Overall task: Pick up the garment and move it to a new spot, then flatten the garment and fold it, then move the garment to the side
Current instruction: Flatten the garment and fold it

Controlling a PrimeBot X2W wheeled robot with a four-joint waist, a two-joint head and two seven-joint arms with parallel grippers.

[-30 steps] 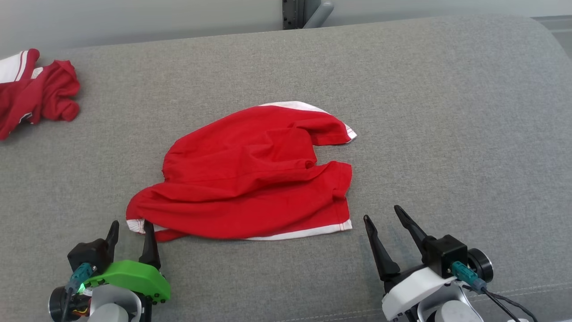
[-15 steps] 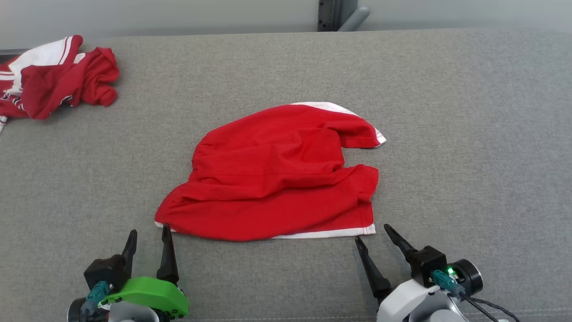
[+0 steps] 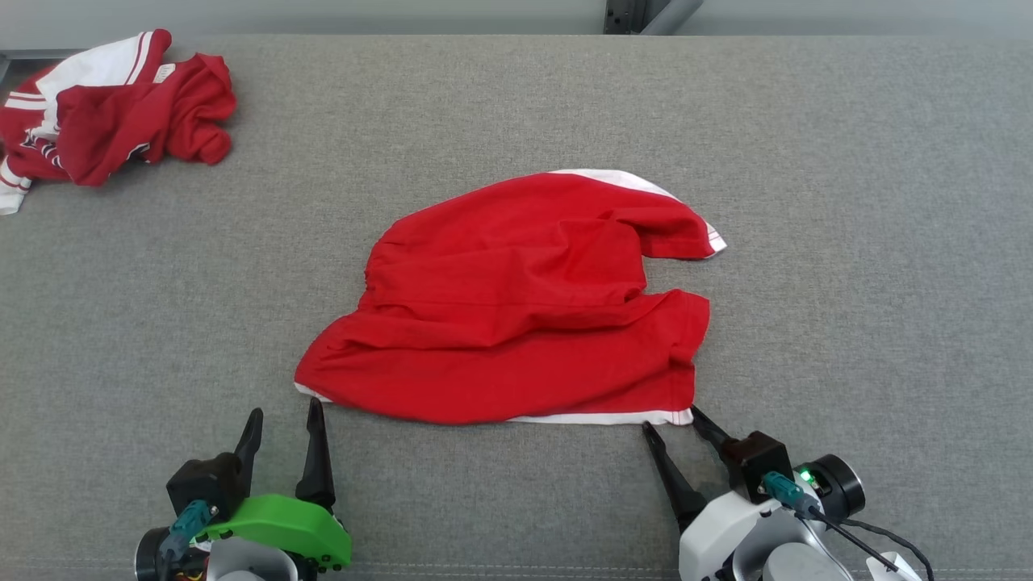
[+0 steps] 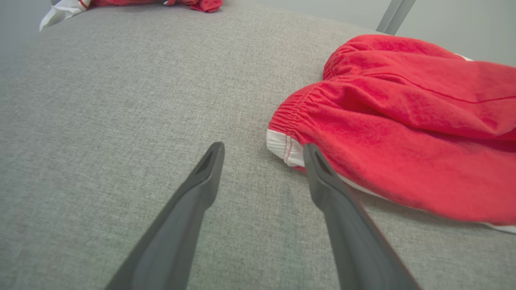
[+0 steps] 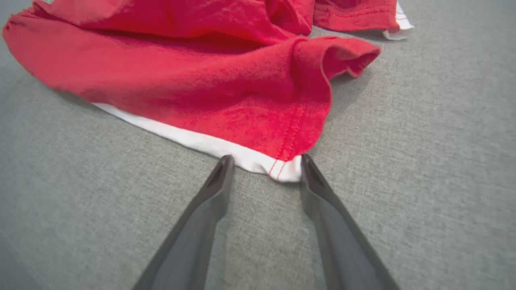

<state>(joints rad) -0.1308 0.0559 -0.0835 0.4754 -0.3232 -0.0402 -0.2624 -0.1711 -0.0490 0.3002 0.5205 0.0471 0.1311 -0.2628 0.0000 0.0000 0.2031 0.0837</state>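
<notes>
- You have a wide grey fabric-covered worktop [image 3: 847, 202] in front of you, filling the head view from edge to edge
- The garment [image 3: 516, 307], a pair of red shorts with white hems, lies about mid-worktop. It is spread out but rumpled, with folds running across it and its gathered waistband towards your left. One leg reaches to the far right, and the other lies along the near edge with its white hem facing you
- A second heap of red and white clothing [image 3: 113, 105] sits bunched at the far left corner, well apart from the garment
- Your right hand [image 3: 671, 418] is low at the near right, its fingers pointing at the garment's near right corner. In the right wrist view the fingers are spread, and the white hem corner [image 5: 284, 171] lies on the worktop between the two tips. The hand [image 5: 266, 157] has not closed on it and holds nothing
- Your left hand [image 3: 286, 407] is at the near left, spread wide and empty. In the left wrist view its [image 4: 263, 146] right finger [image 4: 322, 181] lies just beside the garment's near left corner, where the white edge meets the waistband. You cannot tell whether it touches the cloth
</notes>
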